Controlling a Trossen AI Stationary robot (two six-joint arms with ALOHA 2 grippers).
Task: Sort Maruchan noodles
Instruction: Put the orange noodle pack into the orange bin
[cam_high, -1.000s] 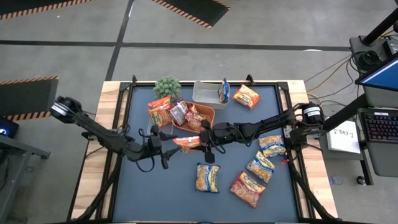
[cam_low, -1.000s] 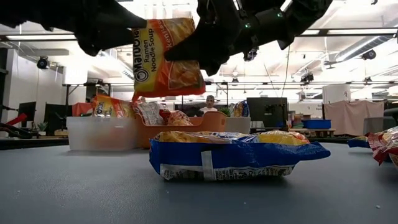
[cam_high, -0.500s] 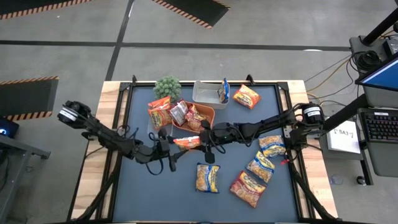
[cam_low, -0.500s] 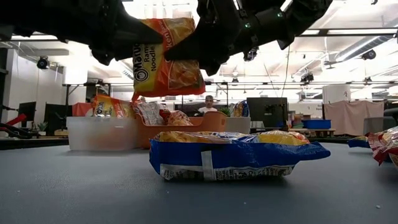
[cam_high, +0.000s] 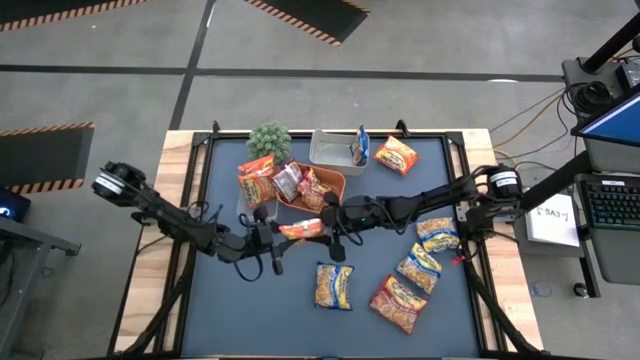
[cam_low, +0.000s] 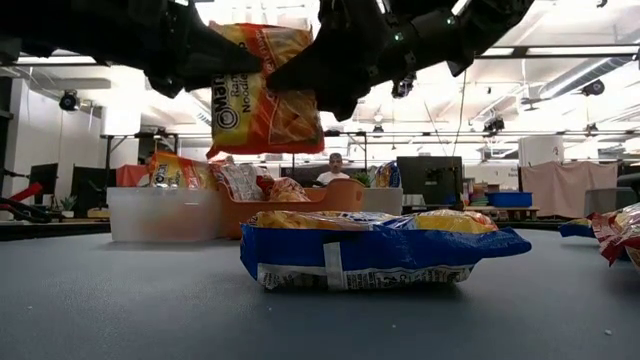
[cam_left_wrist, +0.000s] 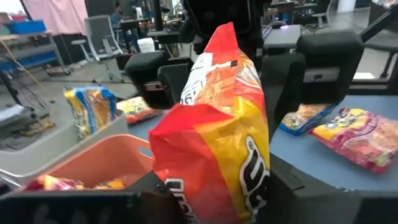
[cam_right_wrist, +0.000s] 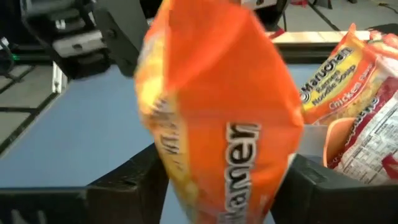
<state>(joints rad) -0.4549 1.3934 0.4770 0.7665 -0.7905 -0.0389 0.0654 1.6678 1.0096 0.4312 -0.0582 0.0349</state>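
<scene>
Maruchan noodles lie scattered over the dark surface (cam_high: 250, 320): four packets near its right edge, one blue-and-yellow packet (cam_low: 375, 248) flat near the middle, others heaped in the orange tray (cam_high: 332, 182) and in the clear tub (cam_high: 335, 150) at the far side.

Step in hand, as I judge it: a handover. An orange packet (cam_high: 301, 229) hangs in mid-air above the surface's centre, just in front of the tray, with both arms meeting on it.

- Left tool (cam_high: 272, 240): fingers bracket one end of the orange packet and appear to pinch it; the left wrist view shows the packet standing between them.
- Right tool (cam_high: 333, 227): fingers stand either side of the other end. Cannot tell whether they press the packet or are letting go.

Next move, judged: one tool must take the packet's whole weight before the other backs away, then carry it to its own variety's pile. Glossy wrapper; slipping is the risk.

Legible print: "Ramen Noodle" and part of "Maruchan" on the held packet (low view); "Maruchan Noodle Soup, Chicken" on an orange packet at the tray (right wrist view).
</scene>
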